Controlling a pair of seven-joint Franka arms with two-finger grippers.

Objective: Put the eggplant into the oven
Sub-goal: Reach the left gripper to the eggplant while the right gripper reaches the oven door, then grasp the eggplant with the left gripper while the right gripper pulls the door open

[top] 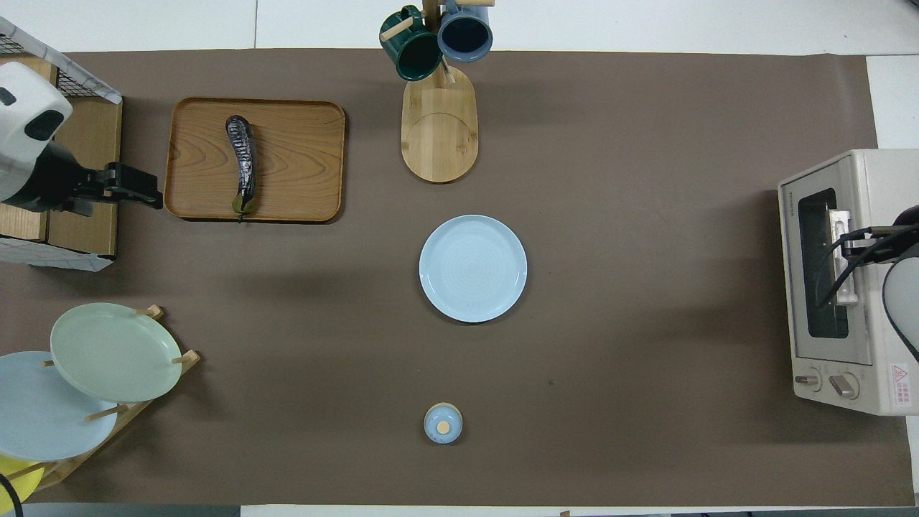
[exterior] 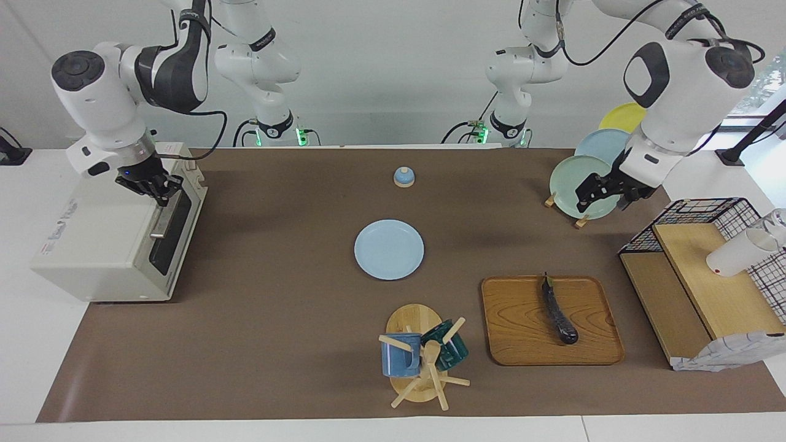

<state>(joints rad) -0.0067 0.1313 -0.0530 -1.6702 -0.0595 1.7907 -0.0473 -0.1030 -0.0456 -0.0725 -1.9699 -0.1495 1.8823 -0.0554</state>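
Note:
The dark purple eggplant (exterior: 557, 313) (top: 243, 161) lies lengthwise on a wooden tray (exterior: 522, 344) (top: 301, 179), stem end toward the robots. The cream oven (exterior: 104, 245) (top: 887, 172) stands at the right arm's end of the table with its glass door closed. My right gripper (exterior: 152, 187) (top: 854, 240) is around the middle of the door's silver handle (exterior: 161, 222) (top: 841, 283). My left gripper (exterior: 592, 199) (top: 154, 195) is open and empty, up in the air over the mat beside the tray, toward the left arm's end.
A light blue plate (exterior: 389, 250) (top: 472, 268) lies mid-table. A mug tree (exterior: 417, 356) (top: 438, 122) stands beside the tray. A small blue bell (exterior: 403, 177) (top: 443, 423) sits near the robots. A plate rack (exterior: 580, 178) (top: 115, 352) and a wire basket (exterior: 706, 276) are at the left arm's end.

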